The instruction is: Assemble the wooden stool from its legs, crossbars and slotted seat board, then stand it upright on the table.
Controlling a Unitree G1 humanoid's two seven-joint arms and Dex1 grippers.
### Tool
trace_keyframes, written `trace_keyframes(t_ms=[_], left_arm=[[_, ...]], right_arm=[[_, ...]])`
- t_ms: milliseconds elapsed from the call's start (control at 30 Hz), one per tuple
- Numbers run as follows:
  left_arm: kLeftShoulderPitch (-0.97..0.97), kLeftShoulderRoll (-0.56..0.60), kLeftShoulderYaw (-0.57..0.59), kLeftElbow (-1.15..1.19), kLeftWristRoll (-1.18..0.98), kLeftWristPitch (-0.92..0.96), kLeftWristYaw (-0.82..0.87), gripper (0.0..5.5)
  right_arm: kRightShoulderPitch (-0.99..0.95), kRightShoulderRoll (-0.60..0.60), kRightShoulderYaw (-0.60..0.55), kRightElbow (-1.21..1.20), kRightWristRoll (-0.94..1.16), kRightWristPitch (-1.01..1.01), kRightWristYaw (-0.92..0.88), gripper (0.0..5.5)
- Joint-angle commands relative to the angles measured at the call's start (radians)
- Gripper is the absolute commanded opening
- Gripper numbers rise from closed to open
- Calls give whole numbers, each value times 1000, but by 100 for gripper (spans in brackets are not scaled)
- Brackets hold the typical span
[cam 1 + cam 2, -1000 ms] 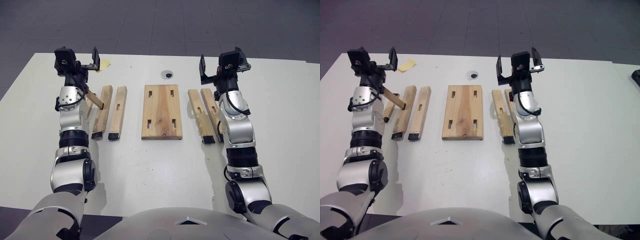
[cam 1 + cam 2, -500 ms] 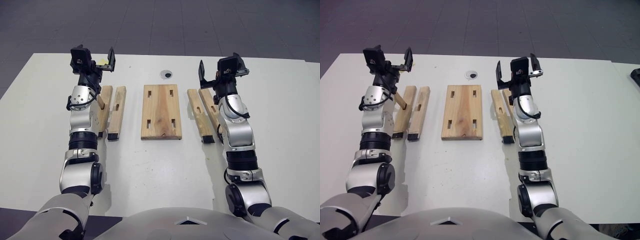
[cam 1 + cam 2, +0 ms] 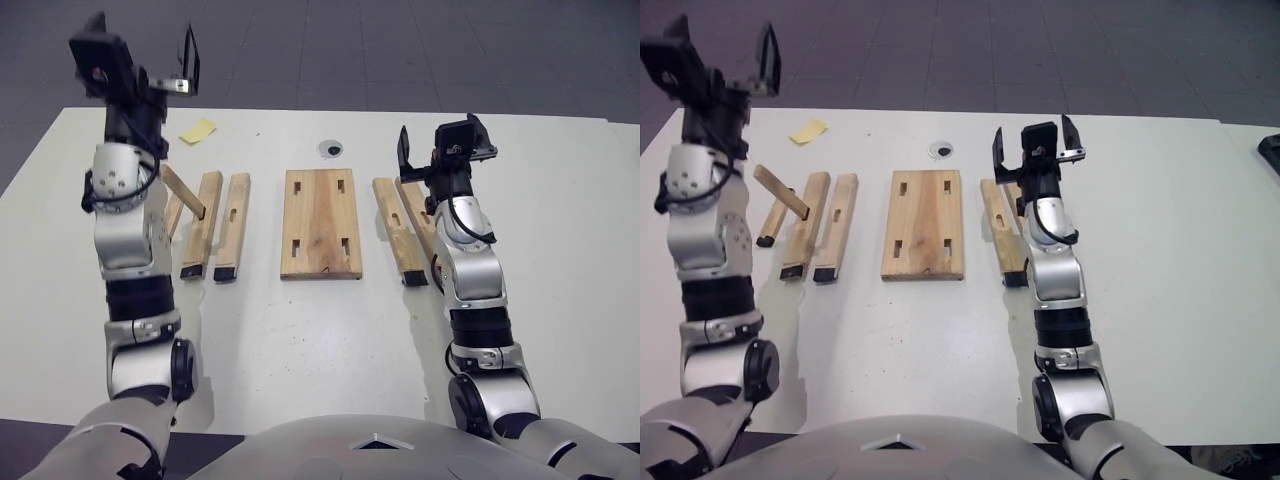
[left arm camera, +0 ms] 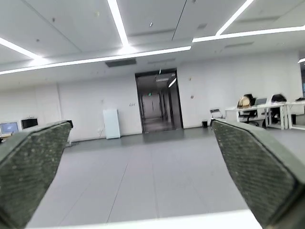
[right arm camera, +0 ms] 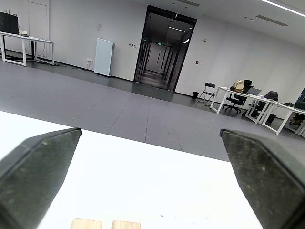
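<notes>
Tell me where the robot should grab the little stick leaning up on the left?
Probably near its raised end, from above with the left gripper, pinching its long sides. The crossbar leans tilted, low end at the outer left leg, so the high end clears the table.

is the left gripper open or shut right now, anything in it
Open and empty. In the left wrist view the left gripper has its fingers spread wide apart, with nothing held between them.

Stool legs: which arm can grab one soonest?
Right. The right gripper hangs open, well above the far ends of two legs; the left gripper sits even higher above the table.
</notes>
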Motion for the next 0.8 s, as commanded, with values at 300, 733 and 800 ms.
trace_keyframes(t_ms=[300,733,800], left_arm=[[447,-91,-65,-144,103,-14,36,539],[550,-65,-40,96,131,-145,-2,539],[557,-61,-44,104,136,-159,-7,539]], right_arm=[[40,-7,2,-64,-14,40,1,540],[65,1,14,-87,-15,52,-1,540],[68,2,14,-90,-15,52,-1,540]])
